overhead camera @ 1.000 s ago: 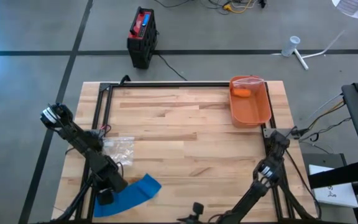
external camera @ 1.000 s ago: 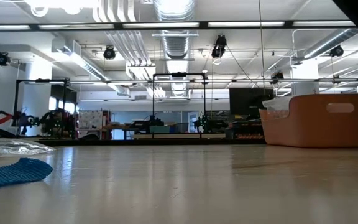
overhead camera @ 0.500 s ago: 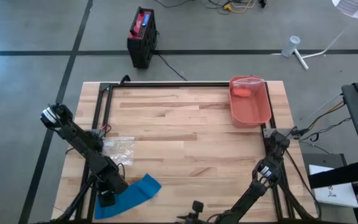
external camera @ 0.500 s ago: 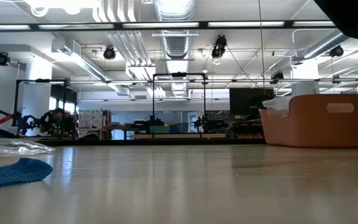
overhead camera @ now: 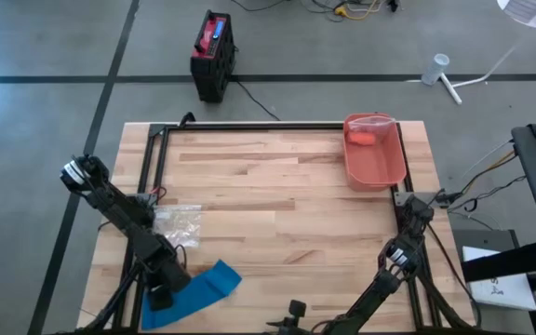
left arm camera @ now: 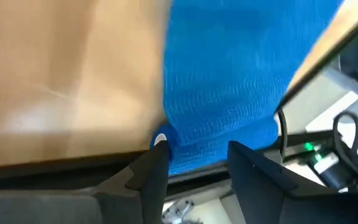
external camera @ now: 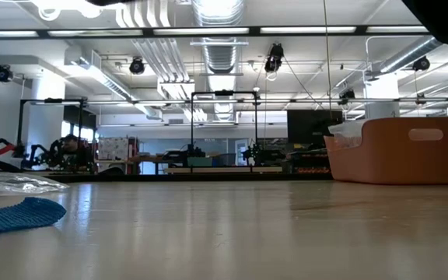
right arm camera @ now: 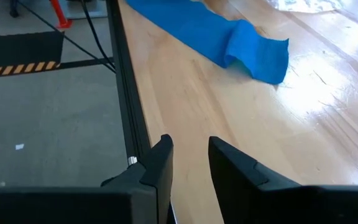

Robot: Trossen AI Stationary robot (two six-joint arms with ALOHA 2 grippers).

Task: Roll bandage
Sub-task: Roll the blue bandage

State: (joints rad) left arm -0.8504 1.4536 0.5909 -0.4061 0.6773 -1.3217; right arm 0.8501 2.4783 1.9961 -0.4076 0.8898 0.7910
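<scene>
Low view: wooden table (external camera: 239, 233), workshop room behind.
Blue bandage (external camera: 18, 215) lies flat at table's near left edge; clear plastic bag (external camera: 14, 183) just behind it; orange bin (external camera: 395, 150) far across the table, at right.

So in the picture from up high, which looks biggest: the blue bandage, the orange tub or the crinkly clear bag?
1. Orange plastic tub
2. Blue fabric bandage, close behind, part hidden under the left arm, so unsure
3. Crinkly clear plastic bag, smallest
</scene>
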